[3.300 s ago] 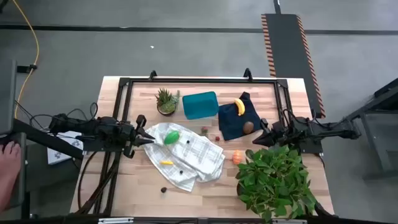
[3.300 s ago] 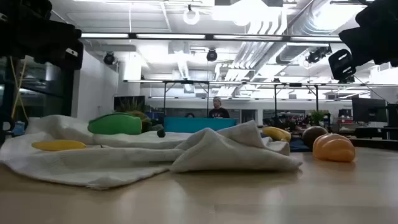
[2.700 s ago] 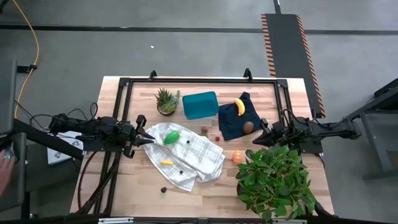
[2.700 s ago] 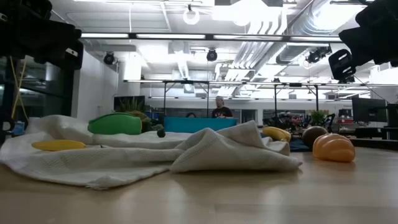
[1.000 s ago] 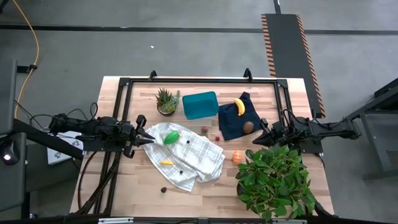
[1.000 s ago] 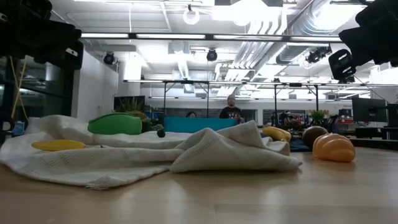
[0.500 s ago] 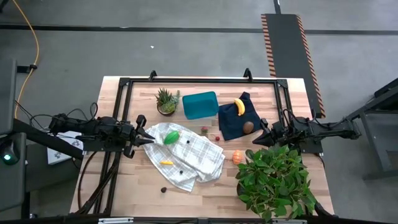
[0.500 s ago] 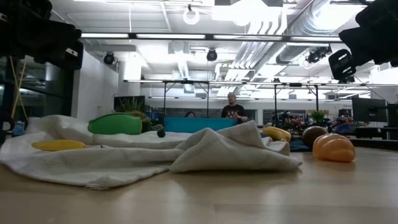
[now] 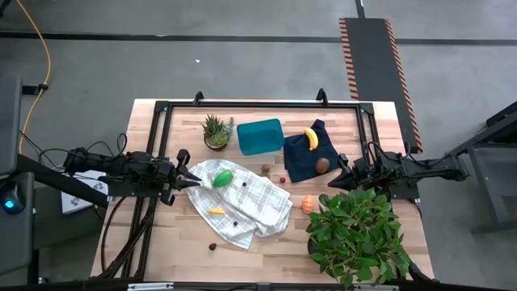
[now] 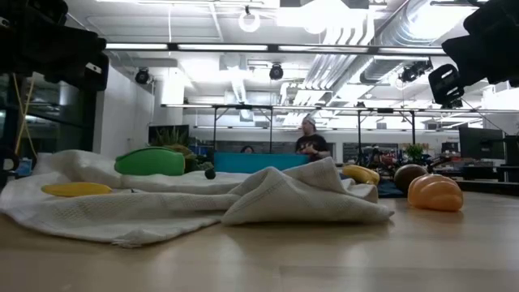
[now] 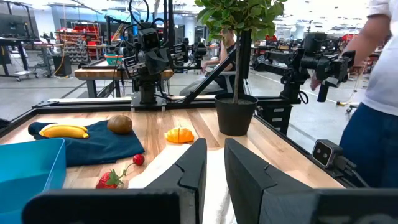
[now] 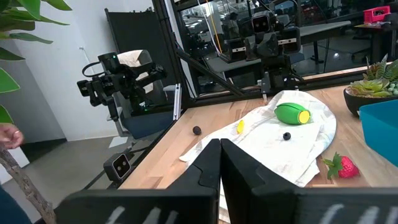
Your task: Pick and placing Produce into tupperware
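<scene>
Teal tupperware [image 9: 260, 136] at the far middle of the worktop [image 9: 161, 250], taken as landmark. Beside it on a navy cloth [image 9: 311, 160]: banana [image 9: 311, 138] and brown piece [image 9: 322, 166]. Nearer, on a white towel [image 9: 246, 204]: green piece [image 9: 223, 179] and small yellow piece [image 9: 216, 211]. Orange piece [image 9: 308, 204] beside a leafy plant [image 9: 355, 234]. Left tool [image 9: 191, 178], slightly spread, empty, at the towel's edge; right tool [image 9: 333, 183], pressed together, empty, by the cloth.

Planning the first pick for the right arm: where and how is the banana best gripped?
Grip the banana across its narrow middle, coming straight down from above. It lies flat on the dark navy cloth, its long curve running toward the table's far edge, so the jaws should probably close across that curve. The right gripper, shut, waits nearby.
</scene>
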